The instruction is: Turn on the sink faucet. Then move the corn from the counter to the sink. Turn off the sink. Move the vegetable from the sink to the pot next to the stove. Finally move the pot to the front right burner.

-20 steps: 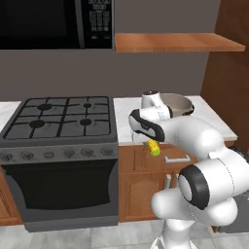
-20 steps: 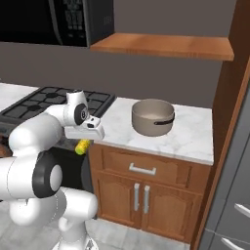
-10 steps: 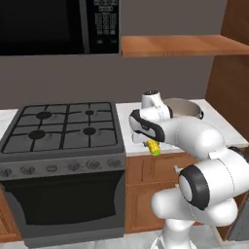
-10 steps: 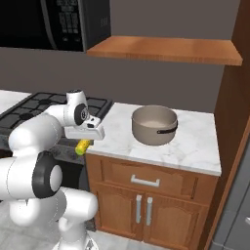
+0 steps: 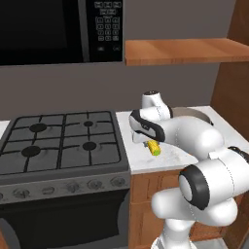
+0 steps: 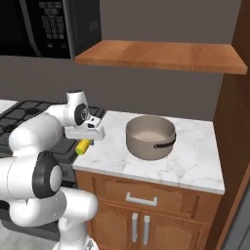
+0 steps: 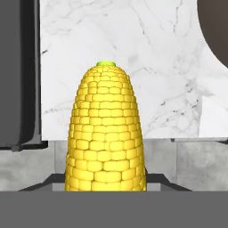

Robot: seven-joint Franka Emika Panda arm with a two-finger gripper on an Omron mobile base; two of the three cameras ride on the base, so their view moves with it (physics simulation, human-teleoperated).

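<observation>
Glossy white rounded arm (image 5: 194,138), dark joint rings

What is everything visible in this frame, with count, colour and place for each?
corn: one, yellow with a green tip, held in the gripper over the counter's edge near the stove
pot: one, beige-grey, on the counter to the right of the corn
counter: one, white marble with grey veins, right of the stove
stove: one, black, four burners, knobs along its front
microwave: one, black, above the stove
shelf: one, brown wood, on the wall above the counter
cabinet doors: brown wood, metal handles, under the counter
gripper: one, closed on the corn, at the counter's stove-side edge
</observation>
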